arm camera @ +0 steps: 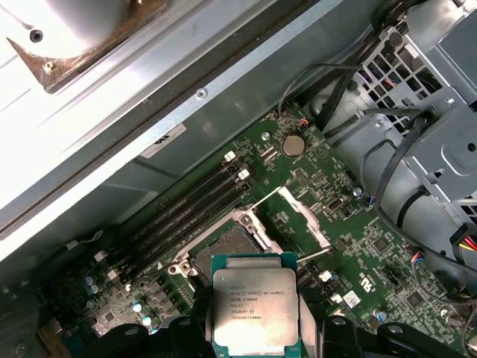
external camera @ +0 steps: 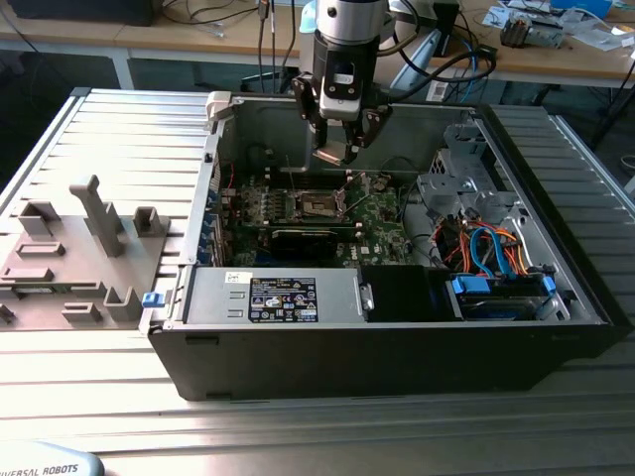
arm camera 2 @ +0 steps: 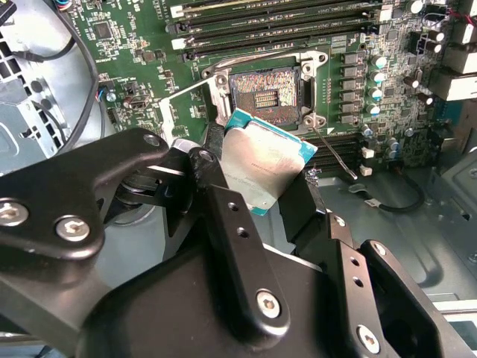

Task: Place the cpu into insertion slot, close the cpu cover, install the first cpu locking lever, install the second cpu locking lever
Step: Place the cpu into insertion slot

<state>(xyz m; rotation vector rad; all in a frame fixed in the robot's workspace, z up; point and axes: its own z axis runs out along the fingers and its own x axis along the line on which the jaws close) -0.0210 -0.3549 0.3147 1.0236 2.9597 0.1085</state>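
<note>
My gripper [external camera: 342, 147] hangs inside the open computer case [external camera: 397, 342], shut on the cpu [external camera: 329, 155]. In both wrist views the cpu [arm camera 2: 261, 160] [arm camera: 255, 313] is a flat silvery square pinched by its edges between the black fingers [arm camera 2: 223, 201]. It hovers tilted, a little above and beside the insertion slot [arm camera 2: 264, 91] [arm camera: 223, 246], which lies bare with its contacts showing. The cpu cover [arm camera: 304, 218] stands swung up next to the slot. A thin locking lever [arm camera 2: 334, 153] sticks out, released, near the socket corner.
Long black memory slots [arm camera 2: 283, 19] run beside the socket on the green board [external camera: 377, 223]. A power supply box [external camera: 278, 297] and a drive cage with coloured cables [external camera: 486, 248] flank the board. A grey fixture plate [external camera: 69, 258] lies at the exterior view's left.
</note>
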